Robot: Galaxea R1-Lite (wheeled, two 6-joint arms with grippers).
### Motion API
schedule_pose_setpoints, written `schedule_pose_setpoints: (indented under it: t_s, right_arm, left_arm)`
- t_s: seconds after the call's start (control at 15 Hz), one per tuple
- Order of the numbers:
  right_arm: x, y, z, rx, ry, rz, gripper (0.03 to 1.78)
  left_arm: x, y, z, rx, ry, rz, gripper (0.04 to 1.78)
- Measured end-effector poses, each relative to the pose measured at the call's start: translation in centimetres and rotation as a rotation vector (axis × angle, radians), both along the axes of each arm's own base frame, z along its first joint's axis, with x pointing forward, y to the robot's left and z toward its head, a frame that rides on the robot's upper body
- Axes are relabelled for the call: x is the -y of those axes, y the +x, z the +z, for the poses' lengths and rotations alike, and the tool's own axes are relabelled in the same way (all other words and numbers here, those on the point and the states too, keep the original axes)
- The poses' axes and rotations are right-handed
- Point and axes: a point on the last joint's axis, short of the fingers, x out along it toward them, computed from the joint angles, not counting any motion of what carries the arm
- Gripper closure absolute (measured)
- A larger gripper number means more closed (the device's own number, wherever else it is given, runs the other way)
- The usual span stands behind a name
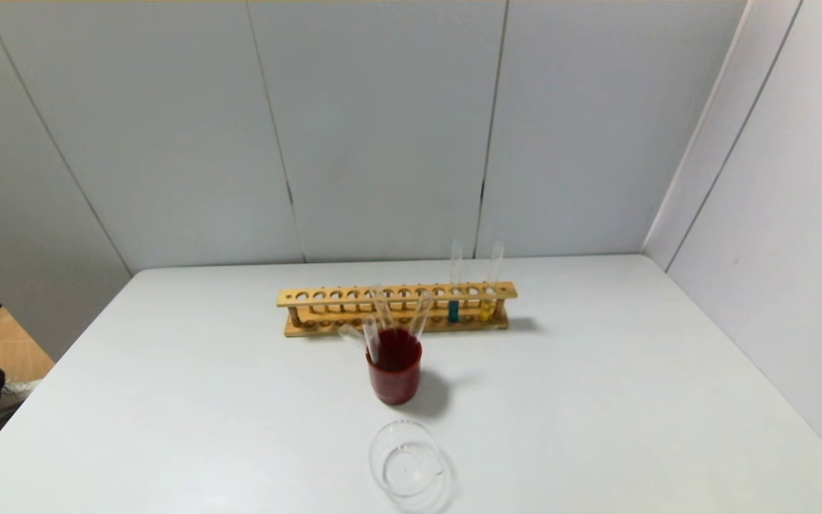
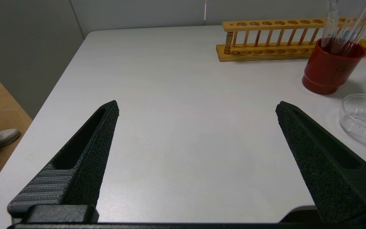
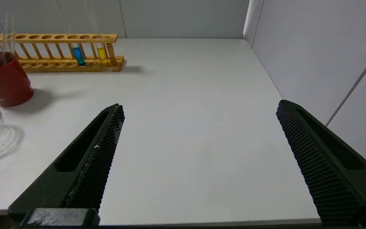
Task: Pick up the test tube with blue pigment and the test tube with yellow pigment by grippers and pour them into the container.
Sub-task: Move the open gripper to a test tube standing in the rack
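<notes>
Wooden and pale, a test tube rack [image 1: 397, 309] is standing across the far middle of the white desk [image 1: 596, 400] in the head view, holding the test tube with blue pigment [image 1: 454, 285] and the test tube with yellow pigment [image 1: 489, 284] upright side by side near its right end, where the liquid is staying put. An opaque dark red cup [image 1: 394, 371], with colourless tubes leaning in it, is sitting just in front; nearer the robot, the container [image 1: 407, 459] is waiting, apparently empty. Neither arm is showing here.

In the left wrist view, the left end effector [image 2: 197, 108] is hovering over bare desk with its fingers spread wide, well short of rack and container [image 2: 363, 117].

In the right wrist view, the right end effector [image 3: 200, 108] is likewise gaping, gripping nothing, with the blue tube [image 3: 78, 54] and yellow tube [image 3: 101, 52] far ahead. Judging by this, the task is not yet begun.
</notes>
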Motion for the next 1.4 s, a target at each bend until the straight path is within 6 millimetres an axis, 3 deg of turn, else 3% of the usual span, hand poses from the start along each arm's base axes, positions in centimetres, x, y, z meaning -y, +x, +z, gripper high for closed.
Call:
schedule_pose_setpoints:
  t_s: [0.13,0.27,0.47,0.67,0.87,1.0,1.2,1.4]
  right_arm:
    - [0.0,-0.1,0.3,0.012,-0.020,0.014,0.06]
    - [-0.2,-0.7,2.4,0.056,-0.032,0.082,0.06]
    - [-0.4,-1.1,7.0,0.046,-0.036,0.216,0.06]
    - [-0.6,0.8,13.0,0.032,-0.014,0.301,0.06]
    - [-0.8,5.3,17.7,-0.007,0.006,0.355,0.06]
    - [-1.1,9.0,18.9,-0.054,0.017,0.402,0.06]
    - [-2.1,15.2,18.6,-0.124,0.031,0.472,0.06]
    - [-3.7,21.3,16.4,-0.191,0.039,0.533,0.06]
  left_arm:
    - [0.0,0.0,0.0,0.000,-0.001,-0.001,0.07]
    - [0.0,0.0,0.0,0.000,-0.001,0.000,0.07]
    - [0.0,0.0,0.0,0.000,0.000,0.000,0.07]
    - [0.0,0.0,0.0,0.000,-0.001,0.000,0.07]
    - [0.0,0.0,0.0,0.000,-0.001,0.000,0.07]
    - [0.0,0.0,0.0,0.000,-0.001,0.000,0.07]
    - [0.0,0.0,0.0,0.000,-0.001,0.000,0.07]
    - [0.0,0.0,0.0,0.000,-0.001,0.000,0.07]
